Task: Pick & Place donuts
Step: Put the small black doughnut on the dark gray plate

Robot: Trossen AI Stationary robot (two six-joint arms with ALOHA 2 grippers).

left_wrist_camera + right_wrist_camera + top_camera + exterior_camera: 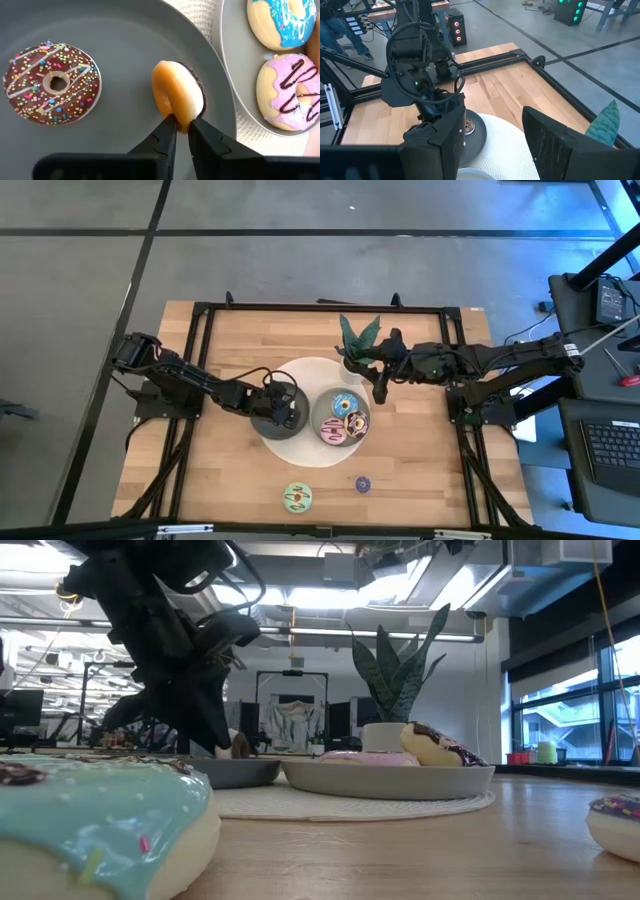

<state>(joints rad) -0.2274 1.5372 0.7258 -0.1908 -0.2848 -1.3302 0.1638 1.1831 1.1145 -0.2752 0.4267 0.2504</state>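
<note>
From above, the left claw (pixel 283 406) hangs over a grey dish (pixel 262 420) on the wooden surface (pixel 230 340); the right claw (pixel 380 393) waits beside the second dish (pixel 322 416), open and empty. At surface level, a green donut (pixel 100 825) fills the foreground. The left wrist shows the claw closed on a small brown-iced donut (pixel 177 95), held on edge just above or touching the dish, beside a sprinkled chocolate donut (pixel 51 83). The step looks like placing; next comes opening the claw.

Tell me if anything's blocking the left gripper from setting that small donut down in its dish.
Nothing visible. The left gripper pinches the small donut on edge over bare dish floor; the sprinkled chocolate donut lies apart to one side.
</note>
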